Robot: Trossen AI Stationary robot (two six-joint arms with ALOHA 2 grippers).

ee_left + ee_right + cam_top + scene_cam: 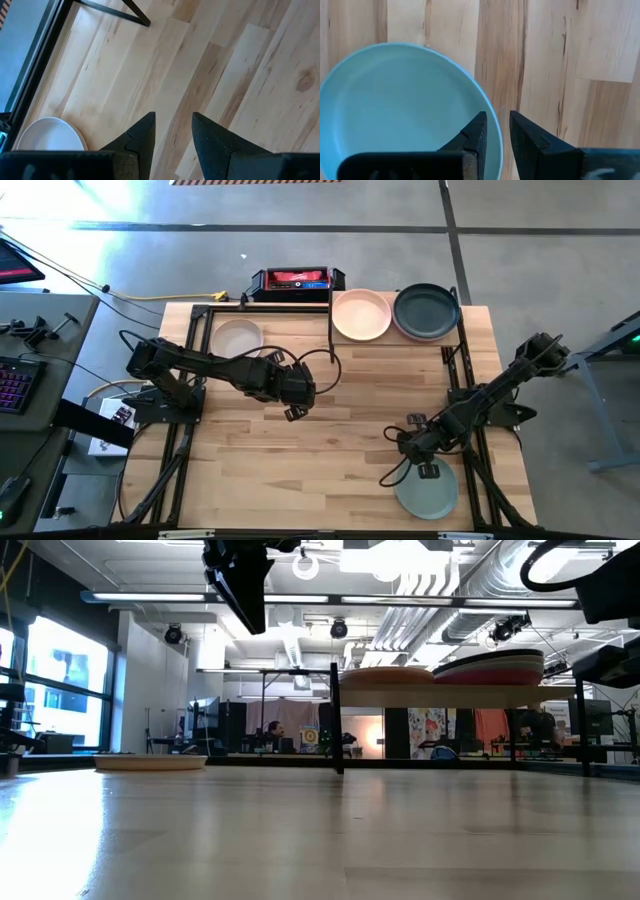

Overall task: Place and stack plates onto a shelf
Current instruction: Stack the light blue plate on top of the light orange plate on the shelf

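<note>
- My right gripper [428, 470] hangs over the near right part of the table [330, 430], fingers parted by a narrow gap with nothing between them.
- In the right wrist view the pale green plate [400, 110] lies just beneath and to one side of the fingertips [479, 125], its rim under the nearer tip, not yet pinched.
- From above, that plate [427, 490] sits just nearward of this gripper, flat on the wood, hollow side up. Being round, it has no long axis, so any rim point serves.
- This arm is plainly the nearer one. I judge the next move to be a short drop onto the rim, then a carry away from me to the shelf [400, 345].
- My left gripper [296, 402] is over the table's middle, fingers apart and empty, bare planks below.
- A cream plate [237, 338] lies flat well off from the left gripper, at the far left, and shows at the edge of the left wrist view [50, 135].
- On the shelf, far from both grippers, a peach plate [361, 314] and a stack topped by a dark slate plate [427, 310] sit side by side.
- The low view shows those plates [490, 668] raised on the shelf panel.
</note>
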